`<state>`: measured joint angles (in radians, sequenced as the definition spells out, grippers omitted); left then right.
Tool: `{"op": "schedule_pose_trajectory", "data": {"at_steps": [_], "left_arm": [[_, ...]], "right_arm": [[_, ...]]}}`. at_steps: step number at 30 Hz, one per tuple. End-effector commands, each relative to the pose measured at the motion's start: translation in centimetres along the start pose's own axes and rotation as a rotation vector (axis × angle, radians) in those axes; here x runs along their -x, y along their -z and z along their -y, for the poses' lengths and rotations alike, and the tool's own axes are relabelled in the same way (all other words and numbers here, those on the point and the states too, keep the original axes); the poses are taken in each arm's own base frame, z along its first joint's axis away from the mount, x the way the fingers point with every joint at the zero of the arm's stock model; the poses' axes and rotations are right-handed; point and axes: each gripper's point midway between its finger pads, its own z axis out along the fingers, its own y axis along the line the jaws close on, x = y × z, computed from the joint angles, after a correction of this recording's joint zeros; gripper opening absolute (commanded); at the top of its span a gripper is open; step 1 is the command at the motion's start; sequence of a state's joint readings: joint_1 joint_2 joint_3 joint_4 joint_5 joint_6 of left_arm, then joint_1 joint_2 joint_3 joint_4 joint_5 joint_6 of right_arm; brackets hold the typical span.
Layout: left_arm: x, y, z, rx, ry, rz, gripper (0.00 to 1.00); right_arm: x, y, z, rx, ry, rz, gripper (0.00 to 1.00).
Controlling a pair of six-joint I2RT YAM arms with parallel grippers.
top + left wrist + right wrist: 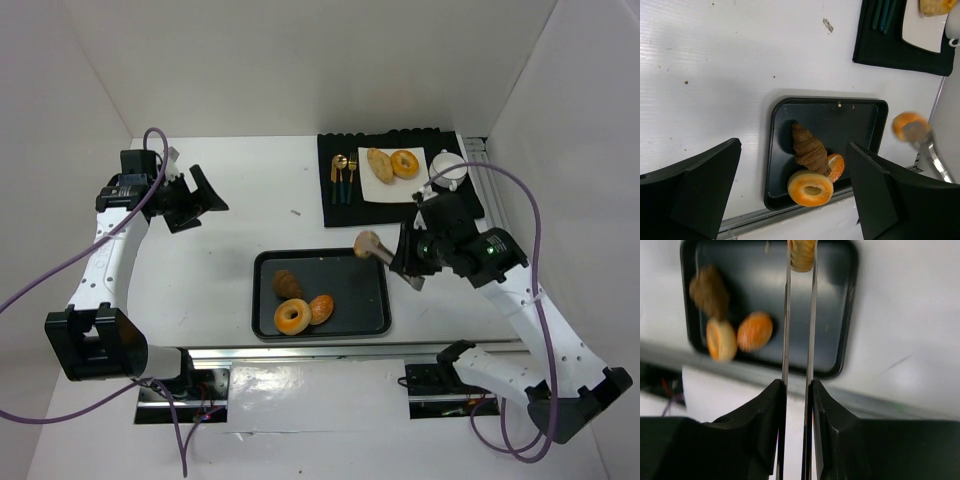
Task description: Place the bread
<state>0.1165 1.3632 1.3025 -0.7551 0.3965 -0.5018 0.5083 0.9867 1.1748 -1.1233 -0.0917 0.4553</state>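
Nearest the lens in the right wrist view, the right gripper (797, 386) has its two black fingers pressed together on the handles of a pair of metal tongs (812, 320). The two blades run almost parallel away from the fingers and are clamped at their far tips on a small round bread roll (801, 254). We read the roll as lifted, not resting. In the overhead view it sits at the far right rim of the black tray (355, 300), and from the left wrist it shows beside the tray's corner, not in it. Three other pieces lie in the tray: a dark croissant (287, 284), a bagel (293, 317) and a small bun (322, 308) touching the bagel.

The relation that matters is direction. The long axis of the tongs points from the right gripper toward the robot's left, so the roll leads the tool on that side. The white plate (400, 192), on a black mat (345, 215) and carrying two breads, lies farther from the bases and to the right of the roll. If the plate is the goal, as we judge likely but cannot confirm, the tip must swing toward the far right. If the goal is the tray, the tip need only descend. The right arm is nearer to both. The left gripper (203, 198), fingers wide apart and holding nothing, hangs well apart over the far left of the table (250, 190).
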Motion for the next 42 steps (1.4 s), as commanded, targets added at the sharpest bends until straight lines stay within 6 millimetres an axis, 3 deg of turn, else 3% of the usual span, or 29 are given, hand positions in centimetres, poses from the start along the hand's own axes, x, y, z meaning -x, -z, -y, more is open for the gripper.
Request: {"op": "schedule_pose_trajectory", "data": {"at_steps": [1,6,7,8,9,12,14,23,34,42], "left_arm": [[0.9,1.0,1.3,-0.053,-0.017,0.042,1.0],[0.7,0.6,1.2,-0.057,-0.014,0.03,1.0],[0.6,0.3,1.2,-0.064,-0.01,0.018,1.0],[0.6,0.3,1.2,-0.064,-0.01,0.018,1.0],[0.6,0.3,1.2,-0.064,-0.01,0.018,1.0],[0.6,0.3,1.2,-0.064,-0.01,0.018,1.0],[0.9,0.2,1.1,-0.055,-0.019,0.024,1.0],[0.8,-0.5,0.6,-0.044,-0.008,0.002,1.0],[0.9,-0.3,0.8,-0.048,-0.012,0.009,1.0],[0.9,0.0,0.9,-0.051,-0.016,0.017,1.0]], "right_arm": [[9.0,0.7,0.9,-0.152,-0.057,0.352,0.27],[18.0,-0.6,2.4,-0.317,-0.029,0.579,0.32],[19.1,-1.1,2.7,-0.338,-0.018,0.588,0.33],[20.0,-3.0,3.8,-0.387,-0.015,0.562,0.33],[21.2,-3.0,3.9,-0.401,-0.014,0.578,0.34],[23.0,-5.7,5.7,-0.464,0.003,0.557,0.34],[23.9,-6.4,6.8,-0.486,-0.004,0.561,0.34],[22.5,-10.3,11.3,-0.532,-0.038,0.467,0.37],[20.0,-12.8,11.1,-0.455,-0.027,0.37,0.42],[19.3,-12.8,11.2,-0.459,-0.035,0.353,0.58]]}}
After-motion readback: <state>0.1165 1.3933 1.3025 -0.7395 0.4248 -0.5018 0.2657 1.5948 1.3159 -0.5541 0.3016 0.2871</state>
